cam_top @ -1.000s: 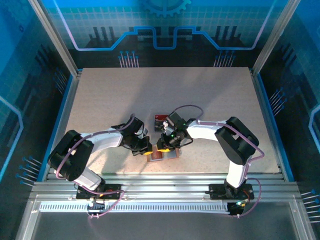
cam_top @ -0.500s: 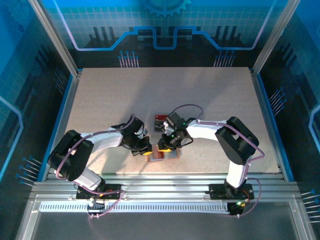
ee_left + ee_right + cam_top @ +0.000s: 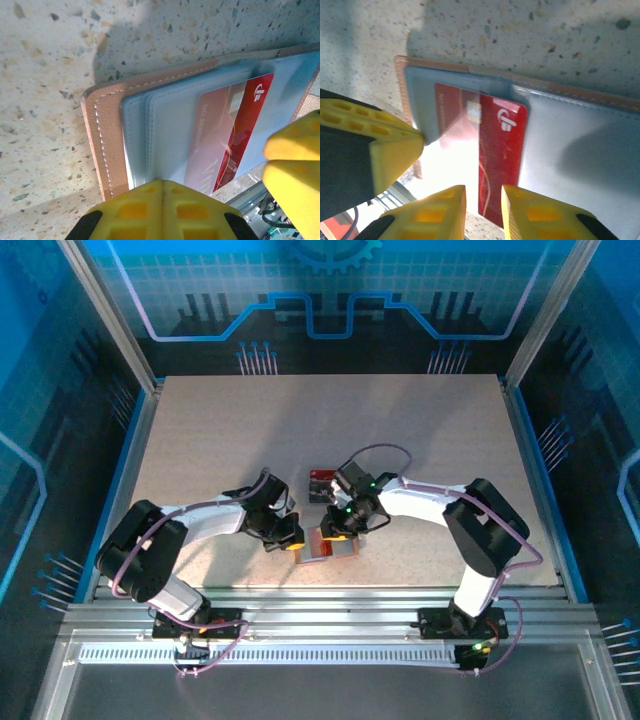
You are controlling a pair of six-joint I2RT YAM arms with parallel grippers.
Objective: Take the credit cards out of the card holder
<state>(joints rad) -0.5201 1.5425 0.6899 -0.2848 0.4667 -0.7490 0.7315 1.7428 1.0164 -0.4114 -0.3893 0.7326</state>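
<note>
I am working near the front edge of the bench (image 3: 250, 430), where the card holder (image 3: 102, 145) is lying open and flat between my two arms, its pale blue pockets facing up. My left jaws are clenched together with nothing between them, and their yellow fingertips (image 3: 150, 200) are resting at the edge of the pocket stack. I am judging that they are pinning the holder down, not gripping it. The red card (image 3: 495, 150) is sitting partly out of its pocket: one part is showing pale through the cloudy film, the rest is lying bare and bright, and one corner is reaching past the holder's rim. My right jaws are standing slightly parted, released, with their fingertips (image 3: 530, 210) on either side of that corner. Whether they are touching the card or only hovering over it I cannot tell. I am expecting the card to be light, thin and stiff with a little spring, and slick on its faces, so a shallow pinch may be slipping off. The film is likely clinging to it, and the holder itself looks soft and light enough to drag along or fold shut if the pinning lets go. I am judging the bare end to be the place to take hold, gripping both faces well in from the corner and pulling straight along the pocket's opening. Whether more cards are tucked in the layered pockets beneath I cannot tell.
</note>
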